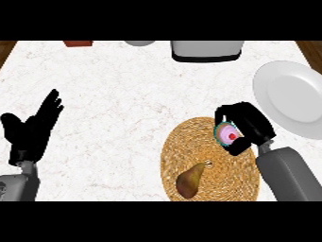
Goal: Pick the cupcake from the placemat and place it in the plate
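Gripping one cupcake (227, 134), right hand (251, 124) fingers (224, 113); left hand (27, 136) fingers (50, 107) slack; one plate (297, 100).

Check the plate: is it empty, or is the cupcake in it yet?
Empty. The plate shows only bare white; the right hand curls round the cupcake at the edge of the placemat.

The right hand (250, 124) is curling round the cupcake (227, 134), hiding part of it. The placemat (191, 151) is running out of view at the bench's (122, 94) near edge. The plate (296, 99) is being clipped at the right edge. Along the far edge, a red-brown thing (78, 43), a grey round thing (140, 42) and a white box (207, 50) are being cut off, too little showing to tell what they are.
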Controlling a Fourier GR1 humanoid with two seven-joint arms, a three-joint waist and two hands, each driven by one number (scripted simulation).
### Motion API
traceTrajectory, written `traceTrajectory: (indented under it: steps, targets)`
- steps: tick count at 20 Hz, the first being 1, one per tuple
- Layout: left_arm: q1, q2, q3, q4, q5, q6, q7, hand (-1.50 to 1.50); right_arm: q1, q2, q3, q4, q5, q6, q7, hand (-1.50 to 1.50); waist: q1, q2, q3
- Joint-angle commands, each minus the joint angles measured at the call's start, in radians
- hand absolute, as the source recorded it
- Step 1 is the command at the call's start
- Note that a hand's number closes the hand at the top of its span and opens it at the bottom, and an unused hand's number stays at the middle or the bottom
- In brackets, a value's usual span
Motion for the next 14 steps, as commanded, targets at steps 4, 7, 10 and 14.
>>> traceTrajectory:
  steps: [4, 7, 10, 14]
  targets:
    - [0.057, -0.009, -0.003, -0.019, 0.001, -0.011, -0.032, 0.00, 0.062, 0.010, -0.130, -0.302, 0.049, -0.239, 0.182, 1.50, 0.003, -0.002, 0.001]
    - [0.011, -0.015, -0.021, -0.052, -0.018, 0.011, 0.029, 0.00, 0.141, 0.011, -0.165, -0.410, 0.074, -0.267, 0.259, 1.50, 0.014, 0.005, 0.002]
    - [-0.007, -0.032, -0.019, -0.017, -0.015, 0.002, 0.006, 0.00, 0.132, -0.015, -0.274, -0.438, -0.050, -0.192, 0.277, 1.50, 0.025, 0.011, 0.002]
    - [-0.048, -0.036, -0.011, 0.040, -0.030, -0.002, -0.020, 0.00, 0.017, -0.048, -0.390, -0.292, -0.128, -0.177, 0.276, 1.50, 0.037, 0.015, 0.002]
